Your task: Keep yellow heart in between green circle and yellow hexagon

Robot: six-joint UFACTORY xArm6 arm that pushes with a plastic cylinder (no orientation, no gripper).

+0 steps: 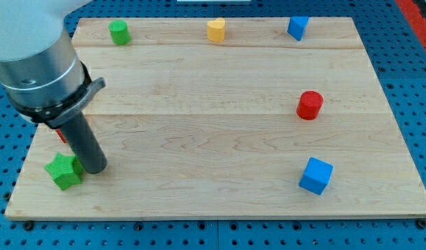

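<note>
Wooden board (220,139); my tip (96,169) touches green star (64,171).

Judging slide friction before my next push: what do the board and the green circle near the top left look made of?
Board: looks like pale wood in glued planks, showing grain lines and seams, with a smooth low-sheen finish. Green circle: uniformly coloured, matte, no grain; probably painted wood or plastic, cannot tell which. My tip sits beside the green star-like block.

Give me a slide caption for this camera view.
My tip beside the green star, far from the green circle and yellow heart.
</note>
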